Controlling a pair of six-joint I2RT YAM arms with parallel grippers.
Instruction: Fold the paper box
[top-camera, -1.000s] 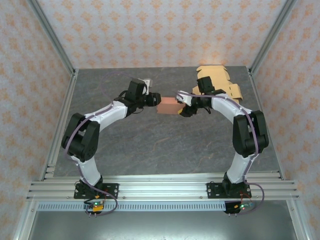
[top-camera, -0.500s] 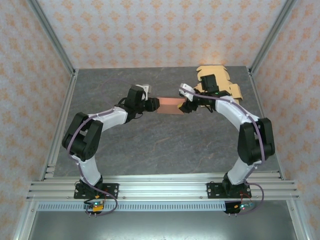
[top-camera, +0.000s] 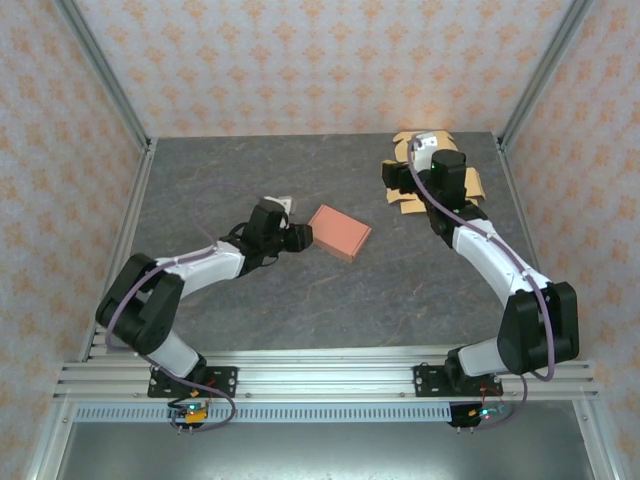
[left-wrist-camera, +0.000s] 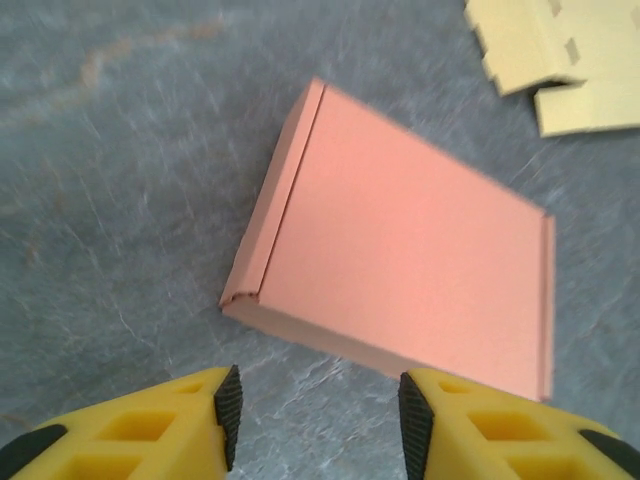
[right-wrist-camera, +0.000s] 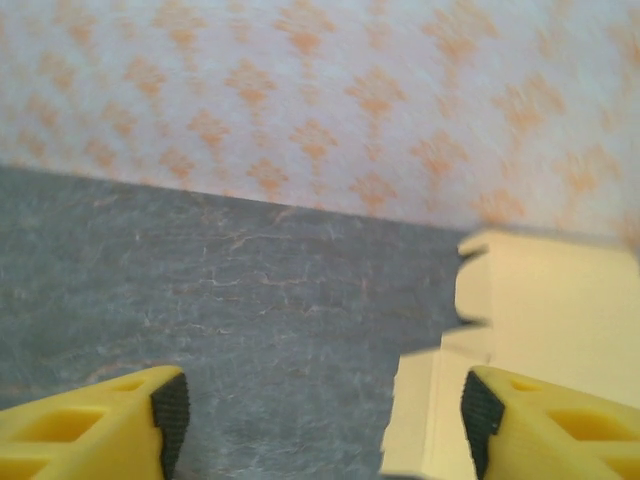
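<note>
Pink box (top-camera: 340, 231) is closed and flat mid-table (top-camera: 350, 300), with open table all round it. Left fingers (left-wrist-camera: 228, 420) are apart, just short of its near edge, no contact. Right fingers (right-wrist-camera: 170, 415) are apart by the tan blanks (right-wrist-camera: 540, 330). The right arm hides part of that stack in the top view; both wrist views crop it.

Bright, even overhead light — soft shadows, slight motion blur in both wrist views

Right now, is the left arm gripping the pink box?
No, the left gripper has its jaws open with nothing between them, and the pink paper box lies flat on the table just ahead.
</note>
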